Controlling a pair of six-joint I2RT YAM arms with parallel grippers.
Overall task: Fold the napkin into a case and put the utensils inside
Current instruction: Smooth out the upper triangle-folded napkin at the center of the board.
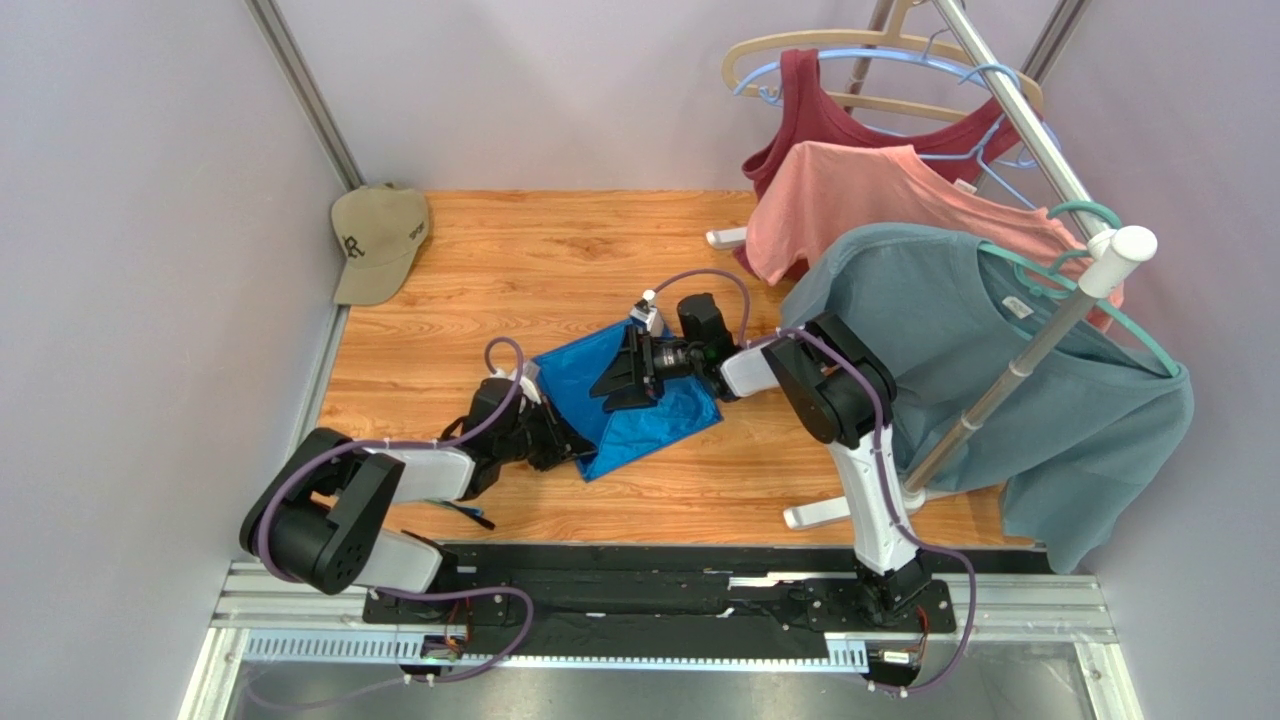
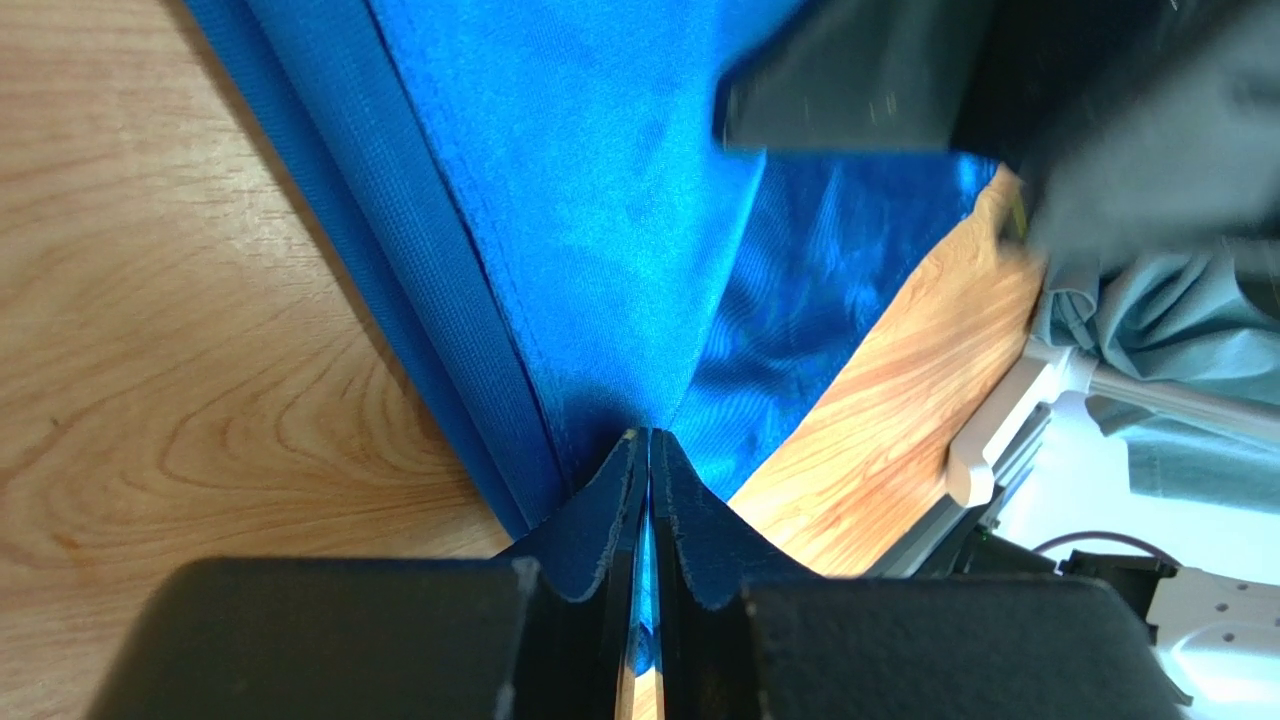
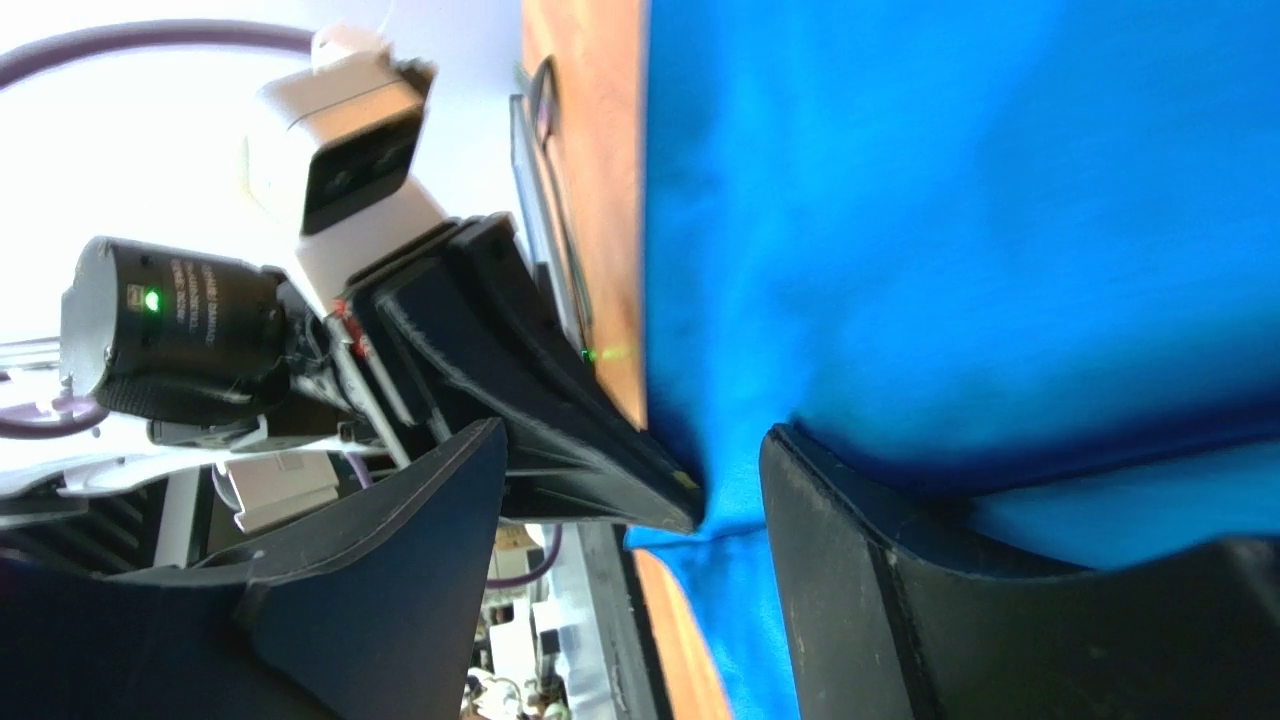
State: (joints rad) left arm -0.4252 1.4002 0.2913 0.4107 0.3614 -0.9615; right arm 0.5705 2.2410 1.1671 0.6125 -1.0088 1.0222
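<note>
The royal-blue napkin [image 1: 646, 405] lies partly folded mid-table, with layered edges in the left wrist view [image 2: 601, 225]. My left gripper [image 1: 568, 446] is shut on the napkin's near-left corner; blue cloth is pinched between its closed jaws [image 2: 649, 443]. My right gripper [image 1: 619, 383] is open and low over the napkin, facing the left gripper. In the right wrist view [image 3: 631, 450] one finger [image 3: 857, 555] rests on the cloth [image 3: 962, 225] and the pinched corner sits between the jaws. Thin dark utensils [image 1: 472, 516] lie by the left arm, with a green bit showing in the right wrist view [image 3: 559, 240].
A khaki cap [image 1: 379, 240] lies at the far left corner. A clothes rack with teal-grey [image 1: 977, 360], pink [image 1: 872, 203] and maroon [image 1: 842, 128] shirts stands on the right, its white feet [image 1: 819, 515] on the table. Grey walls close in both sides.
</note>
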